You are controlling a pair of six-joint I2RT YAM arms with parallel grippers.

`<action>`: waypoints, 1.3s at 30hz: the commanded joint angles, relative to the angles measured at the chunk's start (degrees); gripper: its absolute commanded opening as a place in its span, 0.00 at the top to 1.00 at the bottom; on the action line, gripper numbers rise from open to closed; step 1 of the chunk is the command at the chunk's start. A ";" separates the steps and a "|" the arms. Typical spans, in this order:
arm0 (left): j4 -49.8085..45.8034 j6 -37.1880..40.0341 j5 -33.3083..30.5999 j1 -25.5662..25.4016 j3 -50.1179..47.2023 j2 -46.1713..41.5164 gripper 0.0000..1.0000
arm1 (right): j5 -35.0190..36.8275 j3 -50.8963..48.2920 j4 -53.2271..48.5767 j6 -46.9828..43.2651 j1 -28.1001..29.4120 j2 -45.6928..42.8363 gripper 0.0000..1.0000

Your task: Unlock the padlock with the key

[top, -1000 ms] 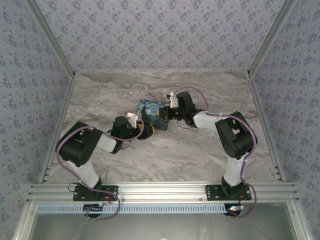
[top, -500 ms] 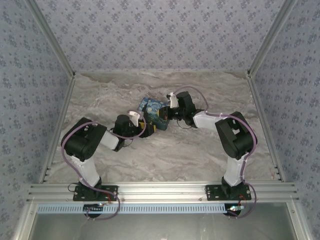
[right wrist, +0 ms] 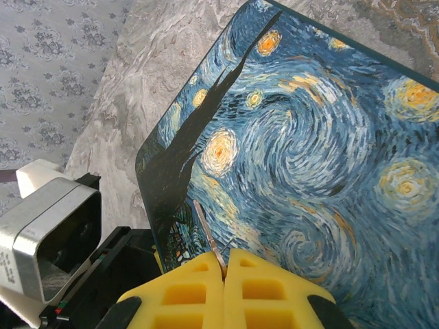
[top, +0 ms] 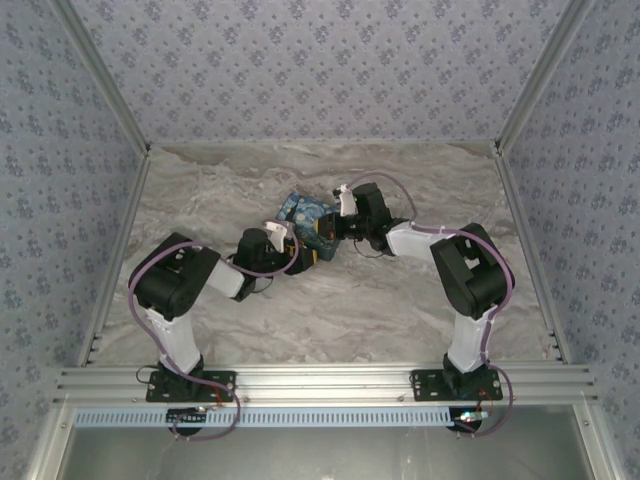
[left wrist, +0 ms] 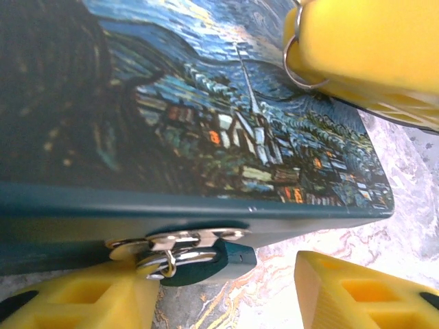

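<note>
A: Left wrist: what changed?
B: The left gripper (left wrist: 226,298) has narrowed, jaws still apart, around the padlock (left wrist: 206,259) on the tin box (left wrist: 171,103) front. The right gripper (right wrist: 225,274) pinches the key (right wrist: 208,240); steadying the lock looks close.

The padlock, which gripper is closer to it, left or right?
Left. The left gripper straddles the padlock, jaws open, at the front edge of the box; the right gripper is farther off, over the lid, shut on the key.
</note>
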 commanded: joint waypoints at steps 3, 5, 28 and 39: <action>-0.58 -2.45 -2.24 -0.79 2.13 0.90 0.48 | -0.59 -1.12 -6.89 -0.76 0.96 0.71 1.00; -0.59 -3.14 -3.12 -0.72 2.05 0.73 0.50 | -0.67 -1.14 -6.82 -0.78 0.96 0.71 1.00; 0.72 -13.85 -7.14 -0.81 2.99 1.38 0.59 | -1.06 -0.97 -6.99 -0.84 1.13 0.64 1.00; 4.12 -19.85 -9.40 -0.76 2.95 2.66 0.58 | -1.24 -0.86 -6.87 -0.85 1.13 0.69 1.00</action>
